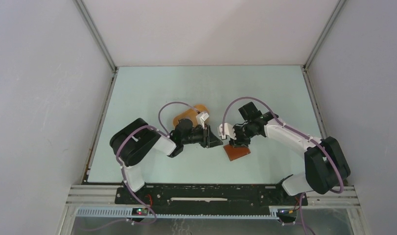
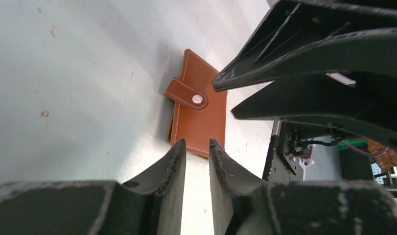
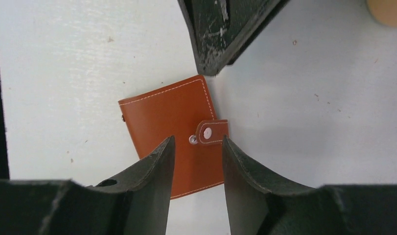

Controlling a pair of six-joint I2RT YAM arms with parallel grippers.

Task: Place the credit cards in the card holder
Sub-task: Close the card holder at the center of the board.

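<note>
Card holder (image 3: 169,125) is seen lying flat and closed but unsnapped straight ahead of the right gripper (image 3: 197,147), whose fingers are spread with nothing pinched; the strap (image 3: 213,132) is lined up with the gap, its length running from one finger towards the other. By comparison the left gripper (image 2: 197,154) is parked further back from it, fingers only narrowly parted and empty, so the right arm is judged the nearer one for lifting that strap. No credit cards can be spotted in any view, tbh
</note>
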